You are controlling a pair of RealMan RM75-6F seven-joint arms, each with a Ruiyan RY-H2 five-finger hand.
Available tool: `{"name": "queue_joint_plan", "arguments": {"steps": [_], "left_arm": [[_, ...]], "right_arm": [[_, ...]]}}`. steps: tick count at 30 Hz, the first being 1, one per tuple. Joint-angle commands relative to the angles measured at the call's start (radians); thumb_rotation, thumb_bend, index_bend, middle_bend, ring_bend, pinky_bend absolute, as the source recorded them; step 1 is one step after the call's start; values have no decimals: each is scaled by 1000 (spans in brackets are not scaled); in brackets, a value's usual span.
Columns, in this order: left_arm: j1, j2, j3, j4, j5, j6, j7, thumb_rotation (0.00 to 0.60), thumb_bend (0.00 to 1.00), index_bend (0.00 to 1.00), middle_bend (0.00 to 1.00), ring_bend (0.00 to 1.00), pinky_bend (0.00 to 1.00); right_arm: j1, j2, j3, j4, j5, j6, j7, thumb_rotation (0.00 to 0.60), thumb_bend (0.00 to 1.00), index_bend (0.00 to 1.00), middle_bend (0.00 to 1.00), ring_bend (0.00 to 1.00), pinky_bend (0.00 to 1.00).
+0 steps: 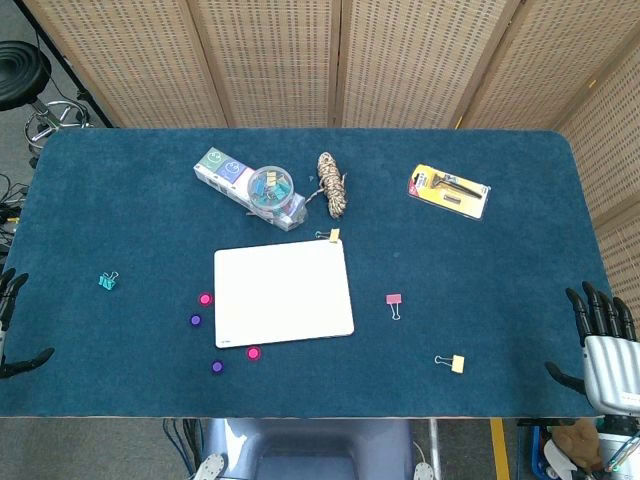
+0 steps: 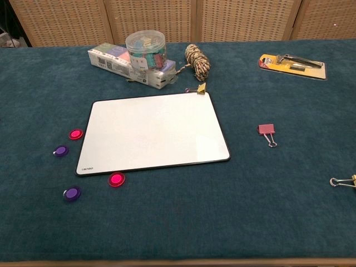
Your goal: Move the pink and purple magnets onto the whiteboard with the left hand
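The whiteboard (image 1: 283, 294) (image 2: 151, 132) lies flat mid-table with nothing on it. Two pink magnets sit on the cloth, one (image 1: 205, 298) (image 2: 75, 134) off its left edge and one (image 1: 254, 352) (image 2: 115, 179) just below its near edge. Two purple magnets lie nearby, one (image 1: 195, 320) (image 2: 60, 151) beside the left pink one and one (image 1: 217, 366) (image 2: 71, 193) nearer the front. My left hand (image 1: 12, 320) is at the table's far left edge, open, fingers spread, far from the magnets. My right hand (image 1: 603, 340) is held open at the right edge. Neither hand shows in the chest view.
A clear tub of clips (image 1: 270, 187) on a flat box (image 1: 228, 172), a rope coil (image 1: 332, 193) and a carded tool (image 1: 449, 190) sit at the back. Binder clips lie scattered: teal (image 1: 108, 281), yellow (image 1: 329, 235), pink (image 1: 393, 302), yellow (image 1: 452, 362).
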Motion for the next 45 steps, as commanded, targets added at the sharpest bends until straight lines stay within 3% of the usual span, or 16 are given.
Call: {"name": "queue_joint_plan", "arguments": {"steps": [1, 11, 14, 18, 25, 35, 45], "left_arm": [[1, 1, 2, -1, 1, 0, -2, 600, 42, 0, 0, 0, 0], [-31, -25, 9, 27, 9, -59, 5, 600, 78, 23, 0, 0, 0], [-74, -55, 6, 55, 15, -124, -14, 600, 117, 103, 0, 0, 0], [-136, -89, -1, 74, 22, -212, -19, 600, 242, 189, 0, 0, 0], [-281, -199, -68, 126, -18, -359, 31, 600, 349, 325, 0, 0, 0], [-408, -347, -139, 191, -200, -483, 196, 600, 339, 324, 0, 0, 0], [-456, -449, -132, 233, -303, -513, 298, 600, 339, 316, 0, 0, 0]], "right_arm": [[0, 1, -1, -1, 0, -2, 1, 600, 0, 0, 0, 0, 0], [-2, 6, -5, -9, 4, -12, 8, 600, 0, 0, 0, 0, 0], [-1, 12, -9, -16, -1, -15, 12, 600, 0, 0, 0, 0, 0], [0, 17, -8, -16, 6, -24, 19, 600, 0, 0, 0, 0, 0], [7, 22, -4, -14, 30, -47, 31, 600, 0, 0, 0, 0, 0], [12, 30, 7, -9, 68, -68, 53, 600, 0, 0, 0, 0, 0], [15, 39, 12, -9, 85, -79, 73, 600, 0, 0, 0, 0, 0]]}}
